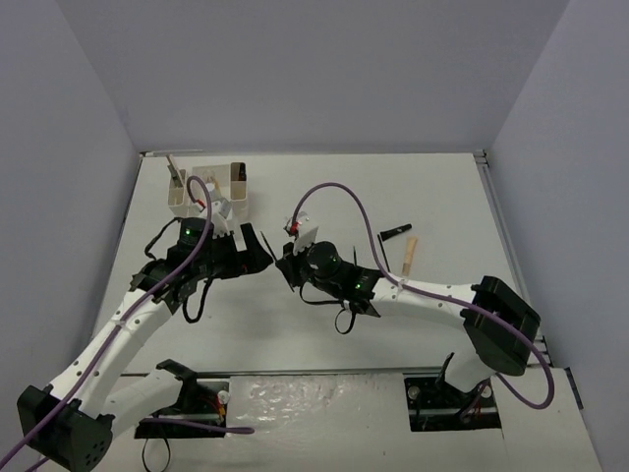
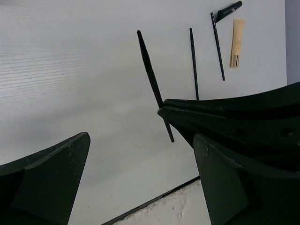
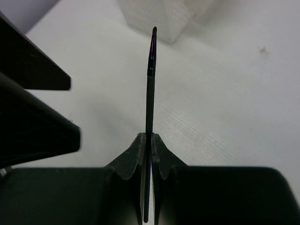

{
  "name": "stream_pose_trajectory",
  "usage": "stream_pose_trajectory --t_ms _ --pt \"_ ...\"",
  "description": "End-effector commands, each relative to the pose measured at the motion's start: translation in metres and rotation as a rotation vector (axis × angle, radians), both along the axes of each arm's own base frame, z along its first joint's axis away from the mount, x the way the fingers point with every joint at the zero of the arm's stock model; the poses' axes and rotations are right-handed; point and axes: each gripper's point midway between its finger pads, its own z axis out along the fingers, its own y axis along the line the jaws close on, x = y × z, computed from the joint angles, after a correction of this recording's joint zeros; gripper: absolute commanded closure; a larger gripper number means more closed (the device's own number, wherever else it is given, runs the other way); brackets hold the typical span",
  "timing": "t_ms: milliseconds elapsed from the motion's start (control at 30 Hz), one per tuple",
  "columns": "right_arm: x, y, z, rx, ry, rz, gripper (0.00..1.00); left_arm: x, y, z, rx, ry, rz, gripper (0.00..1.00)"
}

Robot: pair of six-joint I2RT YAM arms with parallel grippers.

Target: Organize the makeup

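Right pincer (image 3: 146, 140) clenched on black pencil (image 3: 149, 103); left pincer (image 2: 140, 138) released, facing it. Next likely: hand pencil over to left pincer.

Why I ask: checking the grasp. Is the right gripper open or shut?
Shut: the right gripper pinches the black pencil between its jaws.

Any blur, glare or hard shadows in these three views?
Top view: even light, soft shadows, no glare. Right wrist: the pencil is sharp, the white box behind blurred. Left wrist: near fingers dark and soft, tube crisp.
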Motion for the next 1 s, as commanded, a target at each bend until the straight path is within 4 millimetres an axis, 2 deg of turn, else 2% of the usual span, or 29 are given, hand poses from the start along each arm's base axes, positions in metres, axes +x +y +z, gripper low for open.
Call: stream_pose_trajectory --t_ms 0,167,433,733,833,967 --pt "-0.007 0.015 0.079 0.251 -0.142 0.047 1.00 0.022 -0.014 0.048 -0.065 -0.150 0.050 0.14" --pt "-0.017 0.018 0.088 0.286 -0.157 0.078 1.00 0.026 -0.021 0.052 -0.087 -0.179 0.068 0.23" --pt "-0.022 0.018 0.088 0.306 -0.164 0.090 1.00 0.038 -0.014 0.073 -0.163 -0.272 0.175 0.43" --pt "-0.023 0.017 0.092 0.322 -0.174 0.089 1.00 0.040 -0.028 0.054 -0.151 -0.210 0.156 0.55" --pt "-0.023 0.017 0.093 0.325 -0.174 0.089 1.00 0.042 -0.029 0.049 -0.140 -0.206 0.159 0.65" --pt "-0.022 0.016 0.091 0.322 -0.175 0.082 1.00 0.045 -0.031 0.054 -0.138 -0.224 0.160 0.90"
